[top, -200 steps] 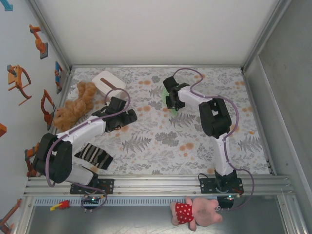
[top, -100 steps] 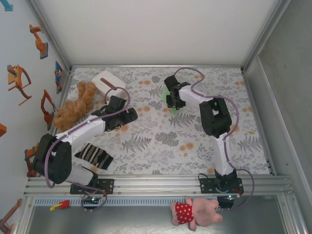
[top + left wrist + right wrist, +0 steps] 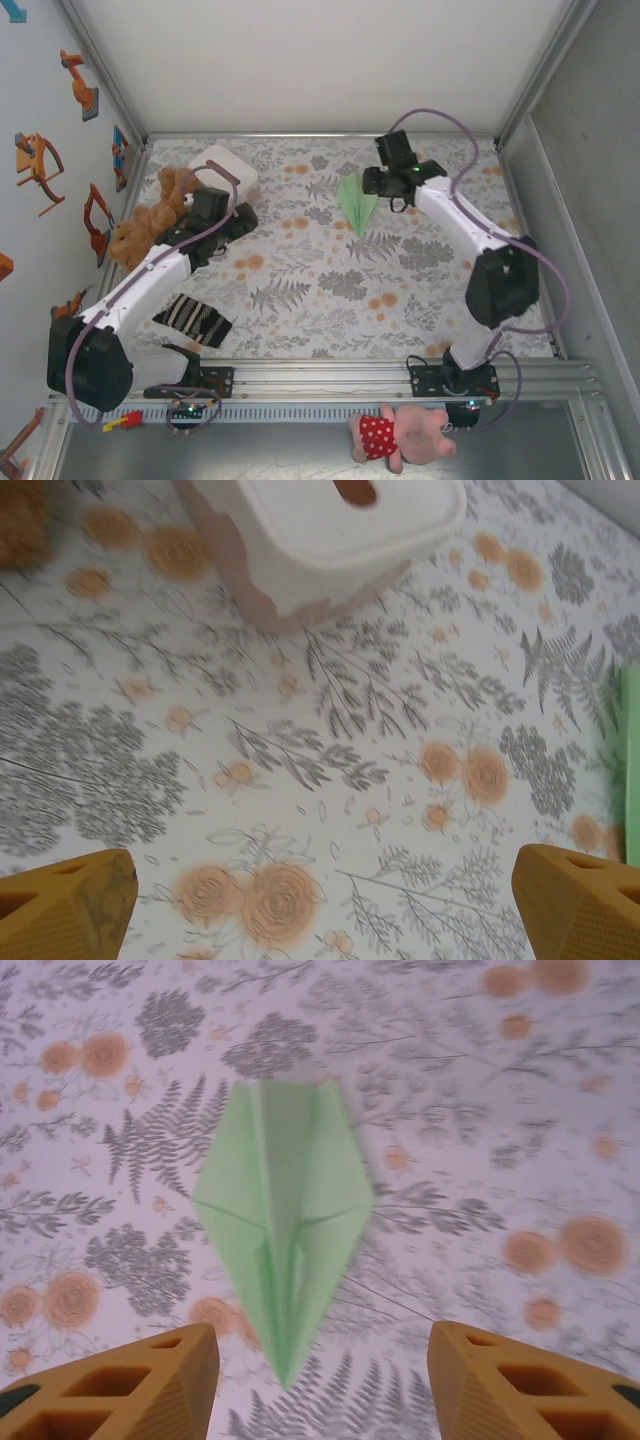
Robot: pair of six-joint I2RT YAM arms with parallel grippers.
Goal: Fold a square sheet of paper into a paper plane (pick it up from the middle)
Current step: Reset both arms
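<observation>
Two grippers hang over the flower-patterned table, each with its jaws spread wide and nothing between them. The paper plane lies flat on the table at the far middle. It is folded into a narrow pale green dart, with its broad end toward the back wall and its point toward the arms' bases.

In the top view the right gripper sits just beside the plane's far right edge. From the right wrist camera the paper plane shows a centre crease with a folded wing on each side. Its point reaches down the picture to between the two orange fingertips. That picture is a little blurred, so I cannot tell whether the tip lies under the fingers or just ahead of them.

The left gripper is well apart from the plane, over the left part of the table and near the white box. In the left wrist view the white box, with its slot on top, stands ahead of the wide-set fingers and apart from them. A thin strip of the green paper shows at the right edge.

A brown teddy bear lies just beside the box on its left. A striped dark cloth lies on the near left of the table, close to the left arm. A pink plush toy in a red spotted dress lies off the table, on the near side of the rail by the right arm's base.
</observation>
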